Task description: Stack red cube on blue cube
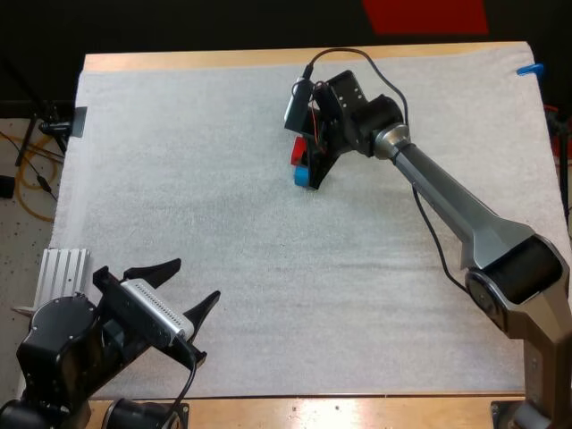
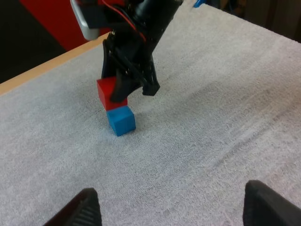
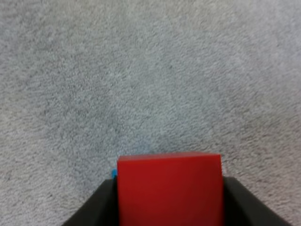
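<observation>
Right gripper [image 1: 307, 170] clamped red cube [image 1: 296, 150] by its sides, in the air above blue cube [image 1: 304, 176], slightly offset, far side of counter [image 1: 223, 60]. Probably aligning before release. Left gripper [image 1: 195, 280] hung wide open, parked clear.

1. We see white mat [image 1: 223, 223] over most of wooden table [image 1: 179, 61]; bare wood at far & near edges.
2. We note ribbed silver plate [image 1: 63, 273] at mat's near-left edge.

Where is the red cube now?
The red cube is in the air near the blue cube, at the mat's far centre in the high view, gripped by the right gripper.
</observation>
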